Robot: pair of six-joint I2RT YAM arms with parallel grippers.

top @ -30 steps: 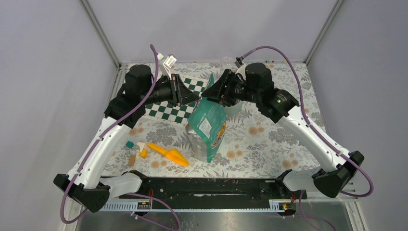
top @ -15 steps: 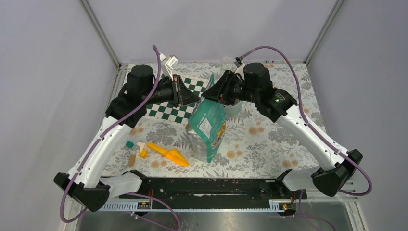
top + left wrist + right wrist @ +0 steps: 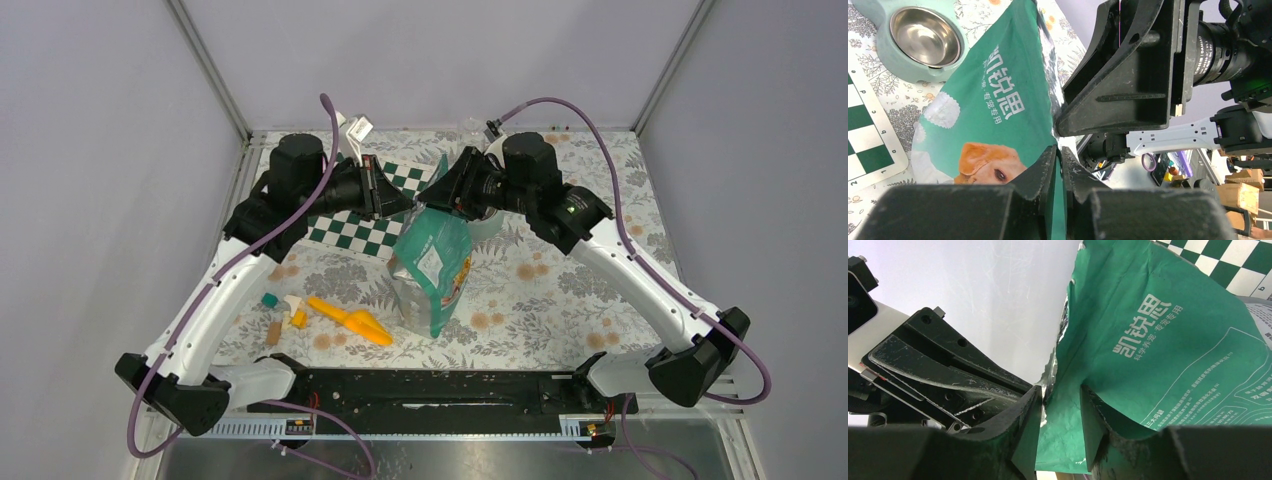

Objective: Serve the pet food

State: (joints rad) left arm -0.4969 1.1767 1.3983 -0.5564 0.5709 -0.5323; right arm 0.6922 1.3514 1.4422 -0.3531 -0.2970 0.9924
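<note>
Your left gripper [image 3: 1059, 150] is pinching the top edge of the bag [image 3: 998, 95]. Its fingers are clenching the thin green fold with no gap showing. Your right gripper [image 3: 1060, 390] is facing it nose to nose and straddling the same top edge just beside it. Bag material is sitting between the right fingers [image 3: 1025, 420], which are standing apart, so you cannot tell whether they are pressing on it or only bracketing it.

The bag is standing upright below both grippers with its base resting on the table [image 3: 560, 300]. A strip of silver lining is showing at its mouth between them. The pet food is not showing in any view, so you cannot tell where it is lying.

Beyond the left fingertips, past the bag, a steel bowl [image 3: 903, 72] is sitting beside the checkered mat [image 3: 863, 150]. Well behind and below the left gripper, toward its arm's base, the scoop [image 3: 350, 322] is lying flat on the table.
</note>
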